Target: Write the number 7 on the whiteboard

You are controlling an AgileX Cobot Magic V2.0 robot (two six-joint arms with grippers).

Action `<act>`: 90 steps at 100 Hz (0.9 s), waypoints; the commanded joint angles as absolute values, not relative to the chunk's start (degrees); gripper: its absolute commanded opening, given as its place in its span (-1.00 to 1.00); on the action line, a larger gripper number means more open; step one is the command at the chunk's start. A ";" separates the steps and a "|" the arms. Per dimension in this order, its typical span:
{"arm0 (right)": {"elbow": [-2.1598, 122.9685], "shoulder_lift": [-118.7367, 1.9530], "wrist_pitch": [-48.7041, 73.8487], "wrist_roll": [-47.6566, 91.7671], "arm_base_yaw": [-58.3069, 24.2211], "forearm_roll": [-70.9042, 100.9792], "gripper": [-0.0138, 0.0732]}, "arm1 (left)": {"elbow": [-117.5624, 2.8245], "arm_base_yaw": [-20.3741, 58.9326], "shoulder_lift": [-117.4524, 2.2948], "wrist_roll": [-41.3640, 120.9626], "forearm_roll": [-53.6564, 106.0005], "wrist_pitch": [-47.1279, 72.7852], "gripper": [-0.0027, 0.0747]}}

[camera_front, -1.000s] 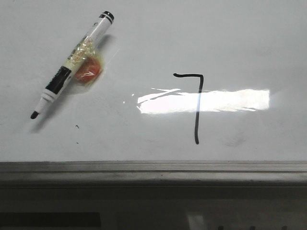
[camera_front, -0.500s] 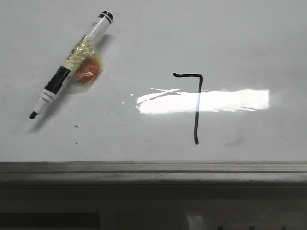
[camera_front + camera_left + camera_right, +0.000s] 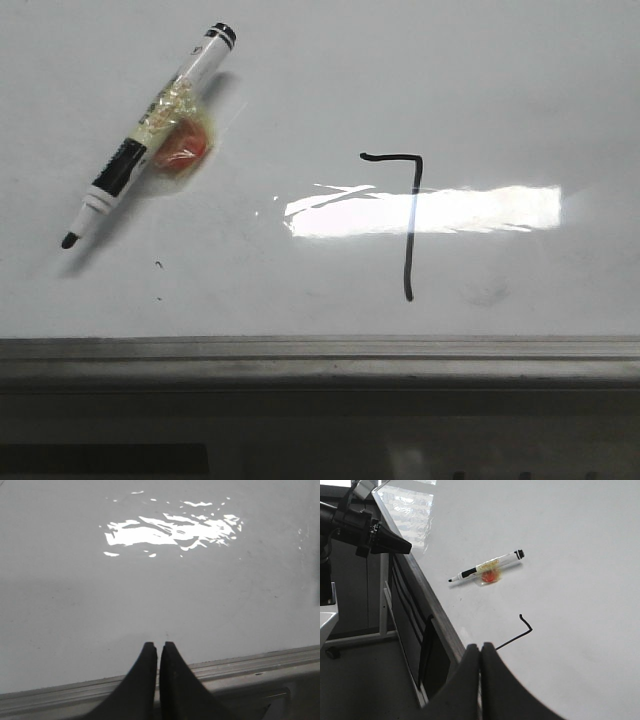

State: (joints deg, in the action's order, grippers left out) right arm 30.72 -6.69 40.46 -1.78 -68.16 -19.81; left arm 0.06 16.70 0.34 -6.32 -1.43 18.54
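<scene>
Number 7 (image 3: 408, 222) and marker (image 3: 150, 132) unmoved on whiteboard (image 3: 520, 90); both grippers closed, empty.

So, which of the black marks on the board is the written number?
The number 7: a short top bar with a long stem, crossing the glare. The tiny specks near the marker's tip are only dots.

I count:
- one whiteboard (image 3: 520, 80)
- one drawn number 7 (image 3: 409, 225)
- one marker (image 3: 150, 131) with one red blob (image 3: 183, 152) stuck on it
- two grippers, left gripper (image 3: 158, 647) and right gripper (image 3: 480, 649)
</scene>
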 commanded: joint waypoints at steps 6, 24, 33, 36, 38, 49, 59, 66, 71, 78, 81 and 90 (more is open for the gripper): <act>31.07 -7.43 36.95 -1.50 -68.12 -21.90 -0.80 | 1.38 16.57 1.65 -6.98 -1.13 14.88 -0.98; 26.13 -7.43 32.76 -1.50 -60.50 -33.08 -0.80 | 1.38 16.57 1.65 -6.98 -1.13 14.88 -0.98; 23.26 -7.55 24.16 -1.50 -50.78 -29.32 -0.80 | 1.38 16.57 1.65 -6.98 -1.13 14.88 -0.98; 22.42 -7.55 21.61 -1.50 -47.17 -27.07 -0.80 | 1.38 16.57 1.65 -6.98 -1.13 14.88 -0.98; 21.78 -7.55 19.93 -1.50 -44.33 -25.51 -0.80 | 1.38 16.57 1.65 -6.98 -1.13 14.88 -0.98; 17.64 -7.55 9.35 -1.50 -28.50 -17.33 -0.80 | 1.38 16.57 1.65 -6.98 -1.13 14.88 -0.98; 12.28 -7.55 0.00 -1.50 -16.65 -15.60 -0.80 | 1.38 16.57 1.65 -6.98 -1.13 14.88 -0.98; 8.45 -7.55 -4.22 -1.50 -10.15 -13.98 -0.80 | 1.38 16.57 1.65 -6.98 -1.13 14.88 -0.98; 6.10 -7.55 -5.08 -1.50 -6.72 -13.37 -0.80 | 1.38 16.57 1.65 -6.98 -1.13 14.88 -0.98; 3.26 -7.55 -5.36 -1.50 -3.81 -12.45 -0.80 | 1.38 16.57 1.65 -6.98 -1.13 14.88 -0.98; 2.14 -7.55 -5.11 -1.50 -3.14 -11.21 -0.80 | 1.38 16.57 1.65 -6.98 -1.13 14.88 -0.98; -0.28 -6.65 -4.19 -1.50 -2.83 -8.38 -0.80 | 1.38 16.57 1.65 -6.98 -1.13 14.88 -0.98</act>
